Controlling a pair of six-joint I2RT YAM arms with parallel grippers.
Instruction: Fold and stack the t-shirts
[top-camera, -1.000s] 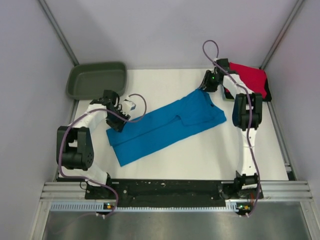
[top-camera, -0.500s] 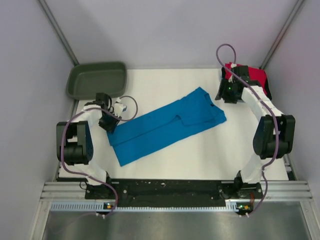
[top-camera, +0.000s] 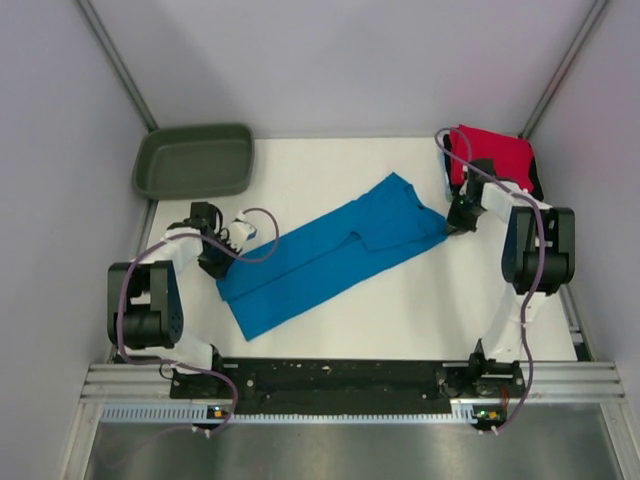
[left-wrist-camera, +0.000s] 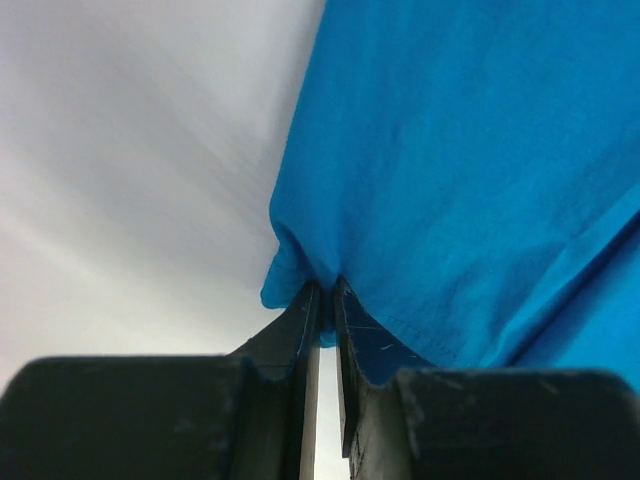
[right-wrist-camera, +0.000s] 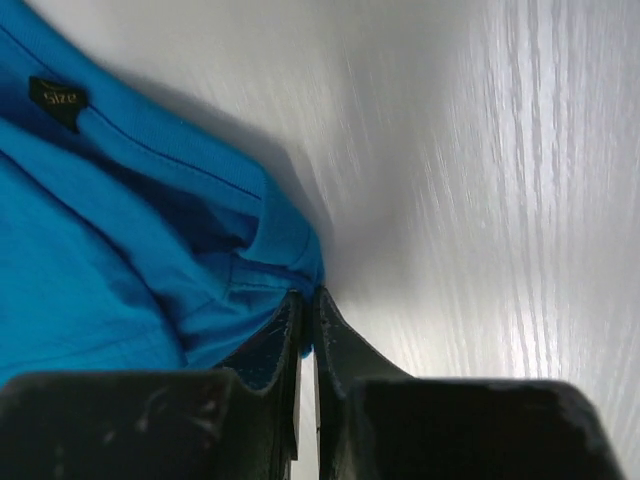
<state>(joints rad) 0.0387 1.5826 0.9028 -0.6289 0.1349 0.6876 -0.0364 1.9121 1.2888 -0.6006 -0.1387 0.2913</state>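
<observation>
The bright turquoise-blue short-sleeved t-shirt lies flat on the white table, folded into a long band. The band runs diagonally from near left to far right, between the two arms.

From above, the left gripper sits at the band's left corner and the right gripper at its far right corner, but both sets of jaws are too small there to read. The wrist cameras settle it. In the left wrist view the left gripper has its dark fingers drawn almost together, with a puckered fold of the blue cloth pinched at the tips. In the right wrist view the right gripper is likewise nearly closed, nipping the hem of the blue shirt where it meets the bare tabletop. Only this view shows a small black size label sewn inside the shirt.

Only the overhead camera shows the surroundings. A red folded t-shirt rests on a dark garment in the far right corner, well apart from the blue one. The right arm crosses in front of that stack and hides its near edge. A dark olive-green plastic tub stands in the far left corner, just beyond the left arm.
</observation>
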